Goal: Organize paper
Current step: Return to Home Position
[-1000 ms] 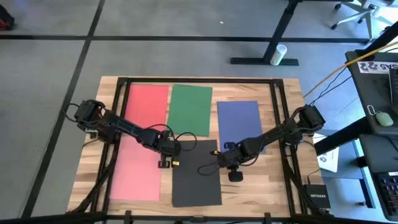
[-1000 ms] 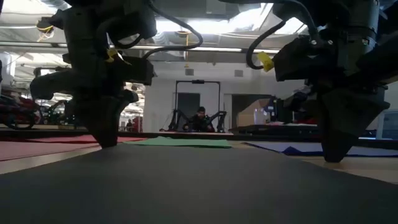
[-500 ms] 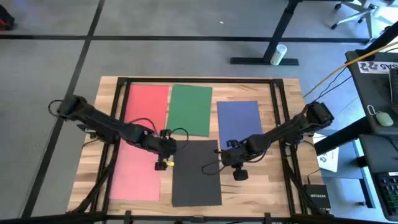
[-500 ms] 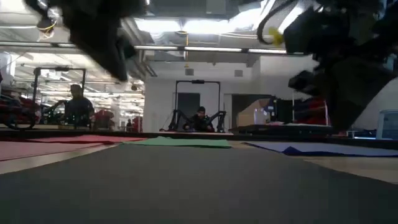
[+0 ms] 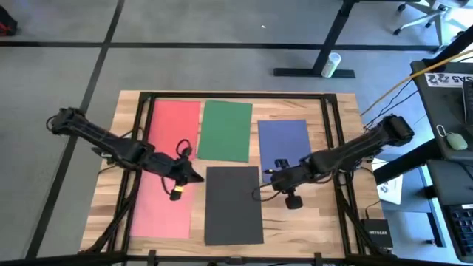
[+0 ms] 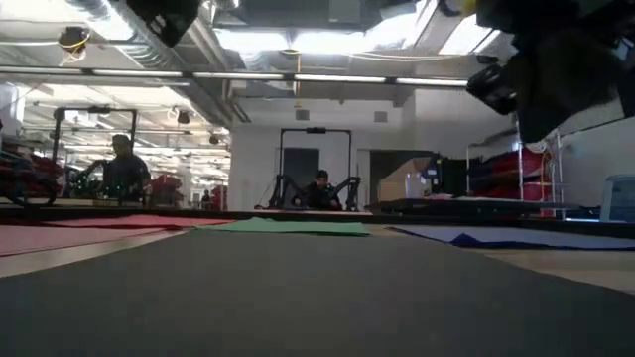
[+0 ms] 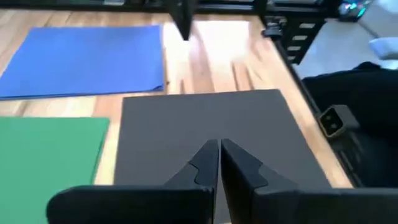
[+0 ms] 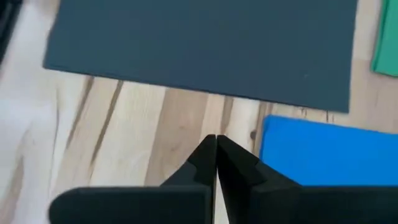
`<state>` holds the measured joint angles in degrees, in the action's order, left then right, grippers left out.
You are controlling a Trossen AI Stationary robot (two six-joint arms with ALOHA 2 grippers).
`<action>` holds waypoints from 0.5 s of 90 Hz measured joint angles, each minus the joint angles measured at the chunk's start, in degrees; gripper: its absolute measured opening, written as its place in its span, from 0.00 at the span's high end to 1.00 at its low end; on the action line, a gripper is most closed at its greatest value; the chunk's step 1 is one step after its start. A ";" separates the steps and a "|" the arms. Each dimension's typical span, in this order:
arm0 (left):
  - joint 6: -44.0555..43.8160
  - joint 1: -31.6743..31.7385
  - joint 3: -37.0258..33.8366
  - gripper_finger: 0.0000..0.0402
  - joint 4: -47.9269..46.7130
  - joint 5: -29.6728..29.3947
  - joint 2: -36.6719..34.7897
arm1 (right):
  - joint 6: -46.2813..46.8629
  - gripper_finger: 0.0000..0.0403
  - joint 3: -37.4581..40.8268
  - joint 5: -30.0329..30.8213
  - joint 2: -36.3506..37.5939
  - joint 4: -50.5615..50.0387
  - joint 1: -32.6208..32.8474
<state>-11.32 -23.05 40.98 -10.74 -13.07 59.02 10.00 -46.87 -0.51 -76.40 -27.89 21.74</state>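
Observation:
Five sheets of paper lie flat on the wooden table: red (image 5: 175, 122) at the far left, pink (image 5: 161, 207) in front of it, green (image 5: 225, 131) in the far middle, blue (image 5: 283, 144) at the right, dark grey (image 5: 233, 205) near the front middle. My left gripper (image 5: 191, 176) hangs shut over the dark grey sheet's far left corner (image 7: 205, 118). My right gripper (image 5: 272, 177) hangs shut over bare wood between the dark grey sheet (image 8: 205, 43) and the blue sheet (image 8: 323, 155). In the low view both arms are raised well above the sheets.
A black frame (image 5: 236, 96) runs round the table top. Off the table's right edge are a white printed sheet (image 5: 390, 188), a black box (image 5: 377, 236) and a desk with a mouse (image 5: 457, 140). People (image 6: 319, 188) sit in the room behind.
Both grippers have risen off the table from beside the dark grey sheet's left and right edges. My left gripper has drawn back toward the table's left and far edges, my right gripper toward the right and far edges. The sheets lie as before.

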 joint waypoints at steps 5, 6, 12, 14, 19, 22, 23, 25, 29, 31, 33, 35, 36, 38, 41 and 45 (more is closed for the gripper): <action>-0.19 -0.48 -2.73 1.00 2.72 0.01 -1.27 | 0.00 1.00 2.33 0.00 3.06 2.47 0.00; -0.20 -0.58 -3.39 1.00 3.46 -0.01 -1.54 | 0.00 1.00 2.84 0.00 3.69 2.94 0.00; -0.11 -0.76 -7.12 1.00 9.16 0.02 -2.92 | -0.08 1.00 6.03 0.04 7.78 6.48 0.00; -0.06 -0.87 -8.46 1.00 11.43 0.03 -3.38 | -0.17 1.00 7.17 0.04 9.13 8.00 -0.01; 0.09 -0.85 -11.86 1.00 17.18 0.03 -4.41 | -0.55 1.00 10.21 0.07 12.94 12.07 -0.04; 0.49 -0.80 -13.78 1.00 20.48 0.08 -4.88 | -0.82 1.00 12.16 0.07 15.35 14.27 -0.06; 0.64 -0.78 -14.40 1.00 21.45 0.13 -5.06 | -0.89 1.00 12.78 0.07 16.14 14.98 -0.08; 0.93 -0.78 -15.66 1.00 23.23 0.23 -5.43 | -1.01 1.00 14.00 0.08 17.72 16.35 -0.17; 1.22 -0.78 -18.02 1.00 26.33 0.29 -6.07 | -1.07 1.00 16.44 0.02 20.86 19.38 -0.64; 1.30 -0.78 -19.11 1.00 27.90 0.31 -6.31 | -1.12 1.00 17.66 0.05 22.46 20.72 -0.96; 1.33 -0.78 -20.23 1.00 29.58 0.35 -6.55 | -1.18 1.00 18.88 0.07 24.02 21.97 -1.23; 1.33 -0.75 -21.30 1.00 31.13 0.37 -6.82 | -1.31 1.00 20.09 0.10 25.65 23.19 -1.46; 1.34 -0.70 -21.79 1.00 31.74 0.38 -6.98 | -1.40 1.00 20.67 0.11 26.48 23.83 -1.63; 1.41 -0.54 -22.73 1.00 32.94 0.41 -7.28 | -1.64 1.00 21.85 0.11 28.17 25.04 -2.04; 1.51 -0.16 -24.18 1.00 35.22 0.43 -7.57 | -2.13 1.00 23.49 0.11 30.60 26.60 -2.66; 1.78 0.55 -26.14 1.00 38.32 0.46 -7.99 | -2.78 1.00 25.44 0.11 33.70 28.29 -3.54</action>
<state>-9.54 -22.50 14.84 27.58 -12.60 51.03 7.22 -21.43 -0.40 -42.70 0.40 18.20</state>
